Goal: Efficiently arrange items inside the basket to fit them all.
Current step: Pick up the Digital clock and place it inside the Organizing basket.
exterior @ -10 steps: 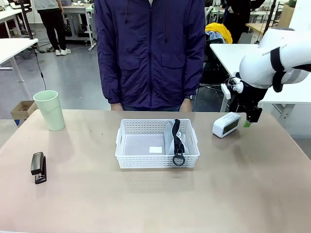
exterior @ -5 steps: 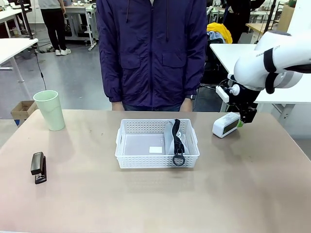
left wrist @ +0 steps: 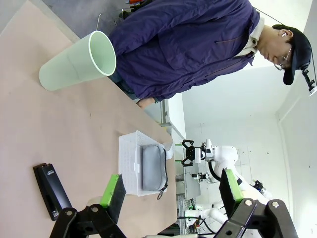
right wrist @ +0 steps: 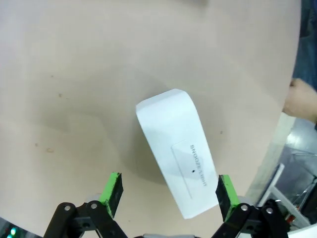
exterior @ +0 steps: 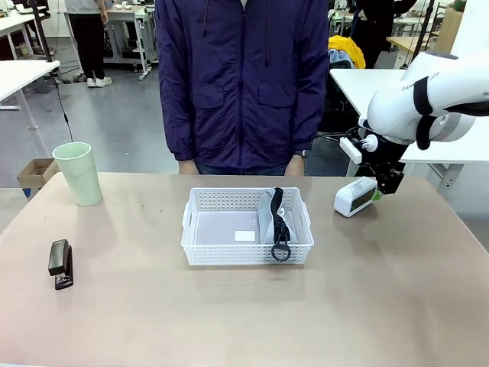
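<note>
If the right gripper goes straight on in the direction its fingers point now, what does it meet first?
Most likely the white rounded box: in the right wrist view it lies on the table straight ahead of the right gripper, between the lines of its open fingers. The depth is unclear.

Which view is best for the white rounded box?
Right wrist view: the white rounded box lies close below the open right gripper, top face and SNOOZE/LIGHT print clear. Front view shows it small, on the table right of the basket. Left wrist view: too far to make out.
</note>
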`<move>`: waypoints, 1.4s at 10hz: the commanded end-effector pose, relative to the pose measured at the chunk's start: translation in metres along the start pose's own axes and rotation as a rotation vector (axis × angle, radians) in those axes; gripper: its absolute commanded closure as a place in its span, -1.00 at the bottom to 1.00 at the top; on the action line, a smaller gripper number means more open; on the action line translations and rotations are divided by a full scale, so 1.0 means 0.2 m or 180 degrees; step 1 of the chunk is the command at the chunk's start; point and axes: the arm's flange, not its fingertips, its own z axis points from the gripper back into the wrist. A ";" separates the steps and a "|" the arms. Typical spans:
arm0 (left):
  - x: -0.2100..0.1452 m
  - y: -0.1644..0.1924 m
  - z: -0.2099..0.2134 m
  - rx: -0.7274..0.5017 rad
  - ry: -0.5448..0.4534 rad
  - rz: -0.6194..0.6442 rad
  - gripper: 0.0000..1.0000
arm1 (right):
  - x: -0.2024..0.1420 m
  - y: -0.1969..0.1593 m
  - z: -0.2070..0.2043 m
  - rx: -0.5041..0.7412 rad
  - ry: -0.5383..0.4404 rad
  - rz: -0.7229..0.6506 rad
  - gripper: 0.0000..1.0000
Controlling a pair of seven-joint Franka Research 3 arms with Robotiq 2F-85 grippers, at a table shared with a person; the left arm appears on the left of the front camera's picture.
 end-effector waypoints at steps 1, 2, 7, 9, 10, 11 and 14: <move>0.00 0.00 0.00 -0.0063 -0.0031 -0.0070 -1.00 | 0.01 -0.04 -0.03 -0.0154 0.0063 0.0385 -1.00; 0.00 0.00 0.00 -0.0063 -0.0031 -0.0070 -1.00 | 0.05 -0.07 -0.04 -0.0079 0.0175 0.0459 -1.00; 0.00 0.00 0.00 -0.0063 -0.0031 -0.0070 -1.00 | 0.13 -0.17 -0.13 0.0021 0.0371 0.0853 -1.00; 0.00 0.00 0.00 -0.0063 -0.0031 -0.0070 -1.00 | 0.14 -0.18 -0.14 0.0192 0.0383 0.0912 -1.00; 0.00 0.00 0.00 -0.0063 -0.0031 -0.0070 -1.00 | 0.13 -0.17 -0.15 0.0218 0.0388 0.0903 -1.00; 0.00 0.00 0.00 -0.0063 -0.0031 -0.0070 -1.00 | 0.13 -0.18 -0.19 0.0268 0.0351 0.0956 -1.00; 0.00 0.00 0.00 -0.0063 -0.0031 -0.0070 -1.00 | 0.07 -0.17 -0.32 0.0329 0.0350 0.0841 -1.00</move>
